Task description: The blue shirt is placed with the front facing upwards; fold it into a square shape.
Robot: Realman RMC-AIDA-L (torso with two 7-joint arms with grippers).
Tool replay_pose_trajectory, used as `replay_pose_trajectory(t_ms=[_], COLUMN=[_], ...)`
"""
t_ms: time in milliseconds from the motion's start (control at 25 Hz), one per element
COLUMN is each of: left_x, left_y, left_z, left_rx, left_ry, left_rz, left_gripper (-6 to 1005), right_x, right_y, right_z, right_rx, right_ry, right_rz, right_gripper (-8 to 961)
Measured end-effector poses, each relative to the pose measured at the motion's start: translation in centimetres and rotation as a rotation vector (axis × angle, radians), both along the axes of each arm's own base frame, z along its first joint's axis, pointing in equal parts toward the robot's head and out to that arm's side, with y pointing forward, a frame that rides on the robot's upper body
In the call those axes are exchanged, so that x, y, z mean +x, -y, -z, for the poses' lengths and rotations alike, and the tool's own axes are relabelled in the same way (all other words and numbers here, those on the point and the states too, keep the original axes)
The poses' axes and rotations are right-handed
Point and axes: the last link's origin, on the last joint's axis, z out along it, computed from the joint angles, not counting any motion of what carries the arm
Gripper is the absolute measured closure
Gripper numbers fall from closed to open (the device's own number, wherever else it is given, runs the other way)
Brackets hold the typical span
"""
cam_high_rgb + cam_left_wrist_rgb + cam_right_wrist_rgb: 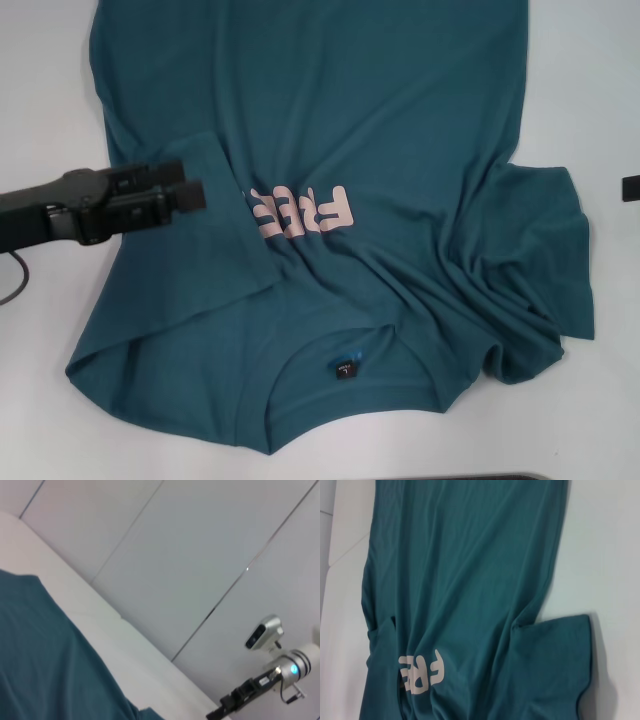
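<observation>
Lying front-up on the white table [40, 80], the blue shirt [330, 120] has its round collar nearest the robot, with a small dark label [344, 370] inside the neckline, and its body running off the far edge of the head view. Pale pink block letters [300, 211] read upside down across the chest, partly covered on the robot's left where the left sleeve [215, 240] is folded inward over the front. On the robot's right the other sleeve [545, 260] lies spread outward but rumpled, with creases gathered toward the shoulder. In the right wrist view the shirt [465, 580] shows as a long teal panel with the lettering and one sleeve flaring to the side. The left gripper [190, 185] reaches in from the robot's left and hangs over the folded sleeve edge, holding no cloth; its two dark fingers look set close together. The left wrist view shows the shirt [45, 665] against the table [120, 645], and far off, the right arm [260, 685] moving off the cloth; whether its fingers are spread or closed I cannot tell.
</observation>
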Motion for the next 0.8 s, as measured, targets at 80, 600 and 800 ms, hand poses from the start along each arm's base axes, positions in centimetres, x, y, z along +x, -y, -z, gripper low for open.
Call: replay_pose_trajectory(t_ms=[80, 600, 800], left_x=[0.1, 0.0, 0.1], left_y=[-0.1, -0.3, -0.4], left_z=[-0.2, -0.6, -0.6], left_rx=[0.014, 0.048, 0.049], left_ry=[0.01, 0.025, 0.025], left_rz=[0.001, -0.007, -0.003], left_gripper=[220, 220, 220], right_x=[0.1, 0.3, 0.2], right_y=[-0.1, -0.4, -0.8], right_z=[0.7, 3.6, 4.2], right_rx=[0.002, -0.005, 0.008], right_ry=[0.002, 0.001, 0.008], right_rz=[-0.002, 0.015, 0.012], right_gripper=[55, 55, 55])
